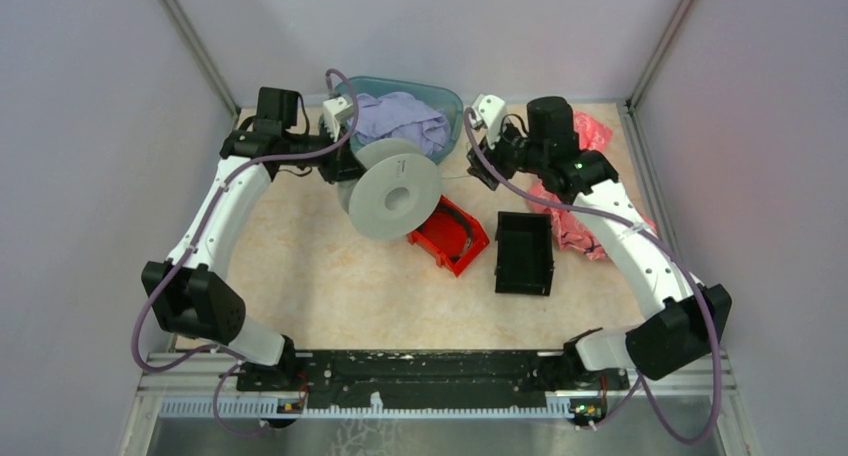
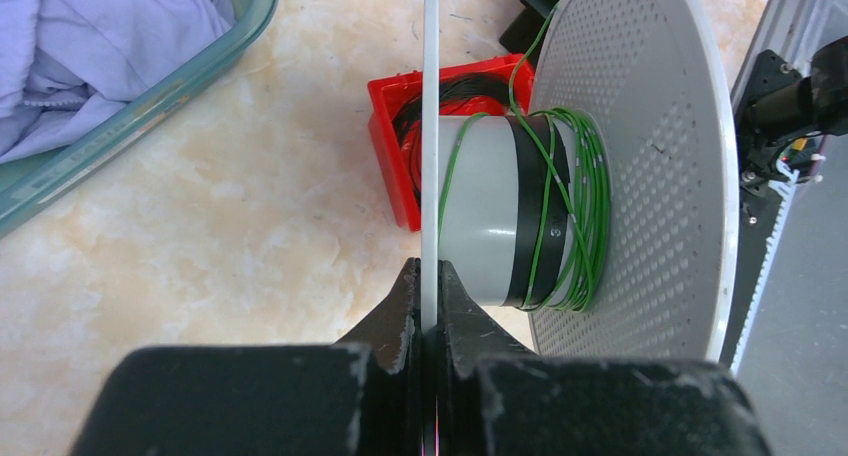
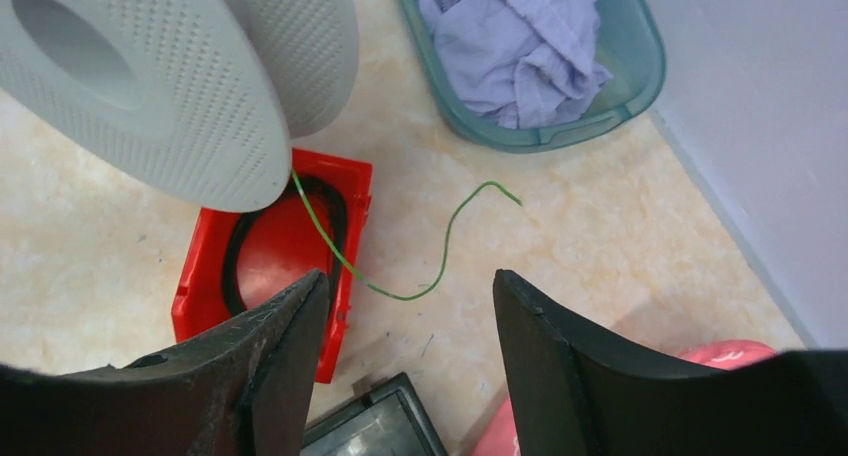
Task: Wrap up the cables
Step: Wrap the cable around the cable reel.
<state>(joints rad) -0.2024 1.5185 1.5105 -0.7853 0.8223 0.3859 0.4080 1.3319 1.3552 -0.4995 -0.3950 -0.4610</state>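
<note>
A white spool (image 1: 395, 196) is held tilted above the table. My left gripper (image 2: 430, 276) is shut on the thin edge of the spool's near flange (image 2: 430, 126). Thin green wire (image 2: 572, 216) is wound in several loose turns round the grey hub (image 2: 480, 216), beside a black band. The wire's free tail (image 3: 440, 266) hangs from the spool and curls over the table. My right gripper (image 3: 410, 281) is open and empty above that tail, not touching it. No yellow or orange wire shows.
A red bin (image 1: 450, 238) holding a black coil lies under the spool. A black bin (image 1: 525, 254) is to its right. A teal basin (image 1: 450, 111) with lavender cloth stands at the back. A pink bag (image 1: 575, 226) lies under the right arm.
</note>
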